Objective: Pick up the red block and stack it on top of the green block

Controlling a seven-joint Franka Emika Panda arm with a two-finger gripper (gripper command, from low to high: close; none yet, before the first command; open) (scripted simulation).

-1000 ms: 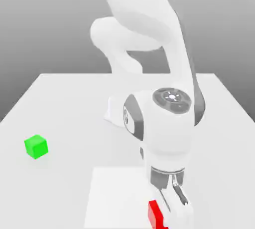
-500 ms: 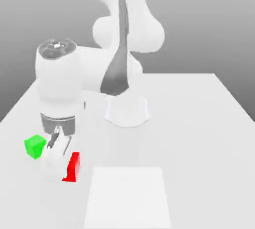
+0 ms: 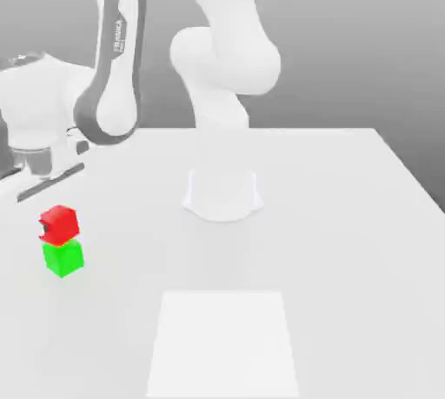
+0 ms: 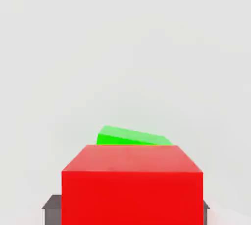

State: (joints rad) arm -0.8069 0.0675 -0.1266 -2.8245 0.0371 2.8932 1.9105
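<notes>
Nearest the exterior view, where the counter (image 3: 348, 302) comes forward, a pale square panel (image 3: 222, 345) lies flat, its sides narrowing slightly toward the far edge. Farther back, toward the exterior view's left side of the counter, the green block (image 3: 63, 258) rests on the surface, one of its corners turned to the front. The red block (image 3: 61, 225) sits directly above it, covering most of its top, with a small dark patch at the red block's side toward the exterior view's left. In the hand view the two blocks are turned slightly differently, the green one showing at a slant behind the red one. The fingers (image 4: 126, 214) stand wide, one on either side of the red block, which lies a little off the middle between them; their inner edges are hidden, so whether either touches it I cannot tell. Beyond the blocks, the pale arm (image 3: 117, 110) reaches across toward the exterior view's left. Its base (image 3: 222, 197) stands upright about midway between the counter's side edges, and the counter's straight far edge runs behind it against a grey background (image 3: 348, 41).
</notes>
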